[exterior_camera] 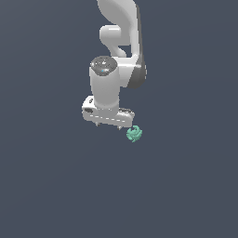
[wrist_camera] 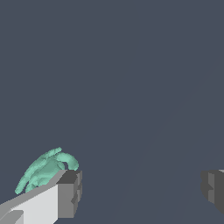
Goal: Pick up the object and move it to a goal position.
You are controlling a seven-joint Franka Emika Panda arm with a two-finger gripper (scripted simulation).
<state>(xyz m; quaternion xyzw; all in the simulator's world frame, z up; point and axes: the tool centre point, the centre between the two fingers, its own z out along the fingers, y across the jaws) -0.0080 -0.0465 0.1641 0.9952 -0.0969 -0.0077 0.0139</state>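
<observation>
Overhead, seen from the exterior view: white Panda arm with glossy rounded links and a grey-capped joint, reaching down over a plain dark slate-grey floor. Below it, white box-shaped gripper, fingers spread wide apart, pinching nothing. Just beside the fingertip on the exterior view's right, outside the gap rather than between the fingers: small teal-green lumpy object with curled, knobbly lobes, much smaller than the hand. Whether touching or a little apart, impossible to tell. From the wrist view: one dark grey finger pad on a white finger, the other pad far across the picture, bare floor between; object partly hidden behind the nearer finger. No brands, labels or writing visible anywhere.
</observation>
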